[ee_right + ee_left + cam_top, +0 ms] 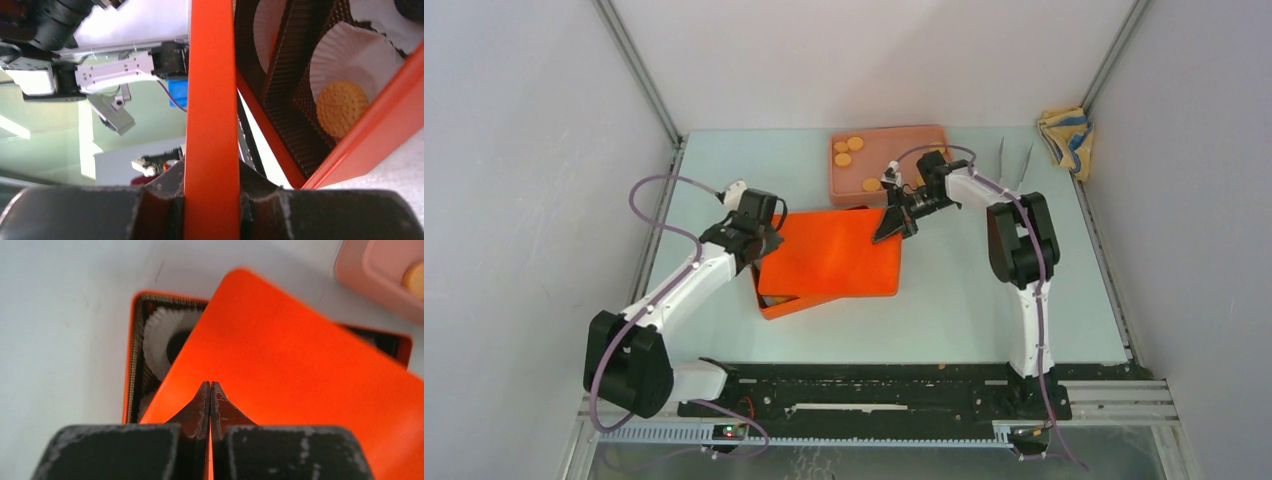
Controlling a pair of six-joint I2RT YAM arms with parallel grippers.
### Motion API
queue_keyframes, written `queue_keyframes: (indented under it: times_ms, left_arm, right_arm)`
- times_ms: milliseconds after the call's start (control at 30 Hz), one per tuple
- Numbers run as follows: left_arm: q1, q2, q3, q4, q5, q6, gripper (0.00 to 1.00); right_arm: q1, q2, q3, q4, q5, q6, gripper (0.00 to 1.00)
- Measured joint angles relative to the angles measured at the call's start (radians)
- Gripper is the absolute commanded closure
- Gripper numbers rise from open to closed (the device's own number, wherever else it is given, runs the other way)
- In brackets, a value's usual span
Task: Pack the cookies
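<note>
The orange lid point(300, 365) looks smooth and a bit shiny. The white cups point(357, 47) are crinkly paper, sitting in ribbed brown card point(292, 75). The cookie point(342, 107) is bumpy. The left arm's black fingers point(197, 410) look dull and scratched.

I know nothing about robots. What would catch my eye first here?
The bright orange lid in mid-table lies askew over its box. The right gripper pinches its right edge, and the shut left gripper is at its left edge. Behind it, a pink tray holds a few orange cookies. The right wrist view shows another in a white paper cup inside the box.
</note>
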Motion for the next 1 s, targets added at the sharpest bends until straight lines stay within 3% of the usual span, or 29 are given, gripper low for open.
queue_keyframes:
  times_ms: [167,400,533,633,733,900,1000]
  left_arm:
    - [-0.055,-0.061,-0.122,0.010,0.098,-0.012,1.00]
    - [-0.183,-0.198,-0.135,0.035,0.127,-0.018,1.00]
    - [-0.195,-0.228,-0.134,0.087,0.155,-0.015,1.00]
    - [-0.202,-0.122,-0.117,0.151,0.196,-0.005,1.00]
    - [-0.220,0.079,-0.059,0.217,0.262,0.011,1.00]
    - [-0.283,0.405,0.137,0.260,0.352,0.046,1.00]
    - [-0.325,0.491,0.229,0.271,0.397,0.054,1.00]
  right_arm:
    - [-0.068,-0.198,-0.245,0.301,0.042,0.230,1.00]
    - [-0.315,-0.505,-0.355,0.647,0.124,0.491,1.00]
    - [-0.383,-0.610,-0.361,0.766,0.153,0.590,1.00]
    - [-0.414,-0.673,-0.369,0.799,0.185,0.632,1.00]
    - [-0.438,-0.726,-0.388,0.799,0.217,0.648,1.00]
    - [-0.463,-0.809,-0.432,0.756,0.261,0.636,1.00]
    - [-0.473,-0.835,-0.449,0.740,0.263,0.626,1.00]
